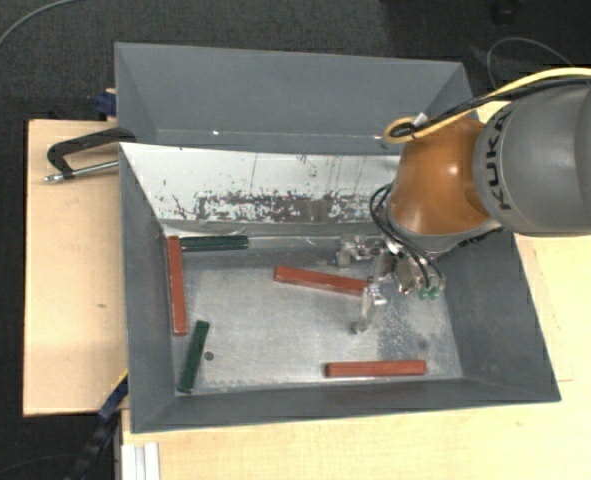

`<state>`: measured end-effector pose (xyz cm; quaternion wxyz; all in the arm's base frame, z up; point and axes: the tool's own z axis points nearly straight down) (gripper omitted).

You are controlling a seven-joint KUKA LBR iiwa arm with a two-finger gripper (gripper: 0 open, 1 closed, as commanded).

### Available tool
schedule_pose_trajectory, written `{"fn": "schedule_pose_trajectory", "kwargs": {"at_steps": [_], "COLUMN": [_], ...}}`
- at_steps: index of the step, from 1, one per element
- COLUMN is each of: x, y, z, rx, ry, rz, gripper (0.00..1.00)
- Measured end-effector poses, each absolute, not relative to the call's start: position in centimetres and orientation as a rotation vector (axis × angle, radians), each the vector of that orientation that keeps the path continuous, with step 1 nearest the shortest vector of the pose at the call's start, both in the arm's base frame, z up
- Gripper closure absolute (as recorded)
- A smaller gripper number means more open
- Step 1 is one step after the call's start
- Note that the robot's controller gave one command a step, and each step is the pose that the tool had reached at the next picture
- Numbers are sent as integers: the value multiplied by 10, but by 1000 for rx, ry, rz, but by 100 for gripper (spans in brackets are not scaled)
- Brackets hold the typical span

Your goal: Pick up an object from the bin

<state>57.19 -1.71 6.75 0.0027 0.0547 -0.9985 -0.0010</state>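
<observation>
My gripper (361,286) hangs low over the right middle of the bin floor and stands open. One metal finger (349,255) shows toward the back and the other finger (366,314) toward the front. A flat red stick (318,280) lies slanted across the middle of the floor, and its right end reaches in between the two fingers. I cannot tell whether either finger touches it. Another red stick (375,369) lies flat along the front wall, just below the gripper.
A third red stick (178,285) lies along the left wall. One dark green stick (213,243) rests at the back left corner, another dark green stick (193,356) at the front left. The arm's orange cover and cables hang over the bin's right side.
</observation>
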Motion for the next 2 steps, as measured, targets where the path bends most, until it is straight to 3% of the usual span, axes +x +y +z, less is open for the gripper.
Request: {"fn": "schedule_pose_trajectory", "kwargs": {"at_steps": [1,2], "x": [574,595], "y": [-18,-16], "z": [71,221], "rx": [171,148], "ry": [-3138,-3145], "rz": [-1,0], "gripper": [100,100]}}
